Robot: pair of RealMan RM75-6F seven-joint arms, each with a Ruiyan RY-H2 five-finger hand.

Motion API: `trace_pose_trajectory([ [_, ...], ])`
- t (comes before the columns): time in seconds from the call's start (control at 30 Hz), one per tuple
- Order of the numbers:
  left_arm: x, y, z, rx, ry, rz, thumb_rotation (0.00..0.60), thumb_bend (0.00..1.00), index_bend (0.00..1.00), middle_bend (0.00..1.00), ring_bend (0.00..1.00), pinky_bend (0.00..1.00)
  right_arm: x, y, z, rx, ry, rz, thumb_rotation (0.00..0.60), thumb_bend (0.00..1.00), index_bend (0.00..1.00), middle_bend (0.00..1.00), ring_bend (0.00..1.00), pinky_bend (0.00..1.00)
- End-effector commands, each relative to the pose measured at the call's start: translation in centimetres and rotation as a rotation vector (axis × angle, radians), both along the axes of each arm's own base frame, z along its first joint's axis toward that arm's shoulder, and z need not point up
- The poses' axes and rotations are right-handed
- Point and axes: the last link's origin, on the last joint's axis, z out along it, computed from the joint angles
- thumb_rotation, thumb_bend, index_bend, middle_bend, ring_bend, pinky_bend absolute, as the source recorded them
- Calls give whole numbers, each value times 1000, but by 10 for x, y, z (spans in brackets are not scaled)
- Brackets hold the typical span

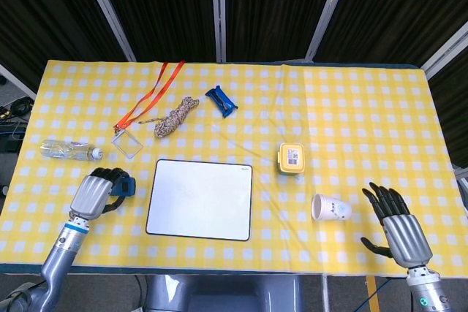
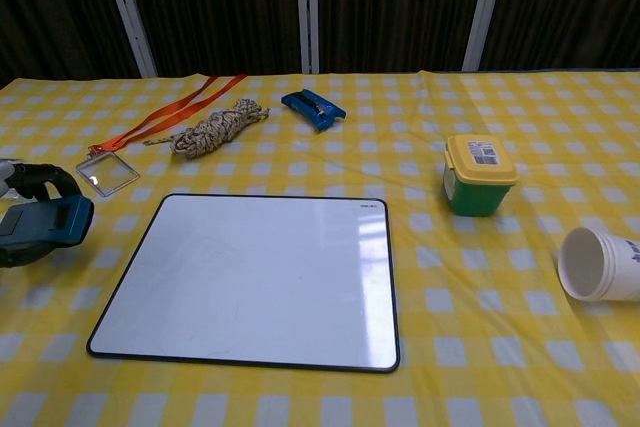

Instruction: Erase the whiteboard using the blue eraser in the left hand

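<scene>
The whiteboard (image 1: 200, 199) (image 2: 252, 278) lies flat near the table's front, its surface white with only faint smudges. My left hand (image 1: 96, 193) (image 2: 22, 209) sits just left of the board, off its edge, fingers wrapped around the blue eraser (image 1: 126, 186) (image 2: 48, 222), which pokes out toward the board. My right hand (image 1: 397, 229) hovers at the front right corner with fingers spread and nothing in it, right of a tipped paper cup (image 1: 331, 207) (image 2: 599, 264); the chest view does not show this hand.
A clear water bottle (image 1: 69, 150) lies at the left edge. Behind the board are an orange lanyard with badge (image 1: 137, 118) (image 2: 108, 172), a coiled rope (image 1: 176, 115) (image 2: 216, 127) and a blue snack packet. A yellow-lidded green box (image 1: 290, 158) (image 2: 477, 174) stands right of the board.
</scene>
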Motion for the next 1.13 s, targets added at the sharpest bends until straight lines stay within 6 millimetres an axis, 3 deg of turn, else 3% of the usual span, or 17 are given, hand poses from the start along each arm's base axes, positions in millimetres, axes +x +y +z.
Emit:
trace_pose_trajectory([
  [0.03,1,-2,-3,-2,21,-5,600,478,308,118,180,164,0,0,-1,2,2,0,600,72,8,0,0,0],
  [0.17,2,-5,-3,-10,5,7,600,427,134,1,22,39,0,0,-2,4,4,1,600,72,8,0,0,0],
  [0.3,0,-12,4,-18,0,43,600,380,43,0,0,0,1,1,-1,0,2,5,600,71,8,0,0,0],
  [0.77,7,-48,66,105,-73,78,600,202,0,0,0,0,3,0,9,-33,-16,20,600,71,8,0,0,0],
  [0.97,1,-79,89,166,-57,123,600,185,0,0,0,0,6,1,13,-49,-26,45,600,71,8,0,0,0],
  [1.13,-5,-91,98,196,-66,149,600,184,0,0,0,0,8,1,14,-60,-32,57,600,71,7,0,0,0],
])
